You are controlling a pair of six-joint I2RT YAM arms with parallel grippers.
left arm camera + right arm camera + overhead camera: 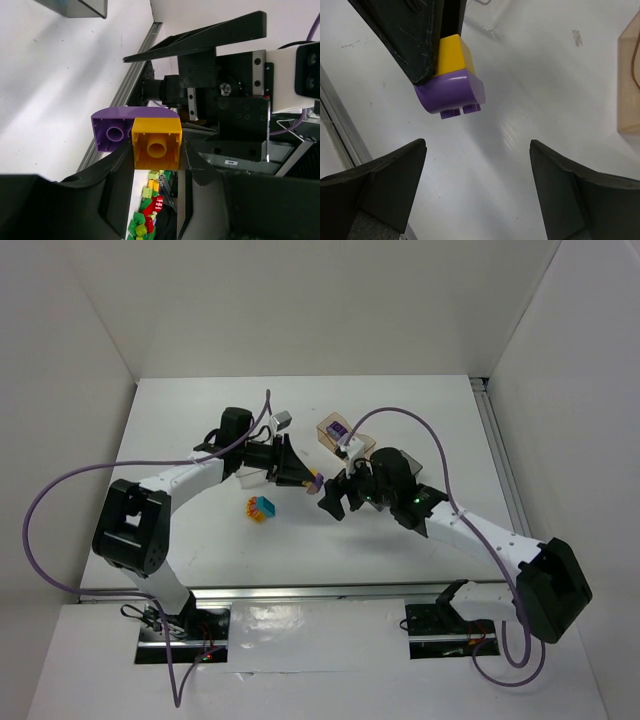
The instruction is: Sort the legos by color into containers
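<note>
In the clenched left gripper (pixel 157 157), yellow brick (pixel 156 145) with purple brick (pixel 112 131); studs (pixel 461 111) only before released right gripper (pixel 477 150).

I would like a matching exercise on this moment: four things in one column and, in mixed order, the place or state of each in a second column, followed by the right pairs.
Things
1. yellow plastic brick joined to a rounded purple plastic brick
2. teal and orange brick stack
3. small purple brick
4. right gripper

Places or states
A. open, holding nothing
B. inside the translucent peach-tan tray
C. lying free on the white table
D. clamped in the left gripper

Pairs: 1-D, 2-C, 3-B, 4-A
</note>
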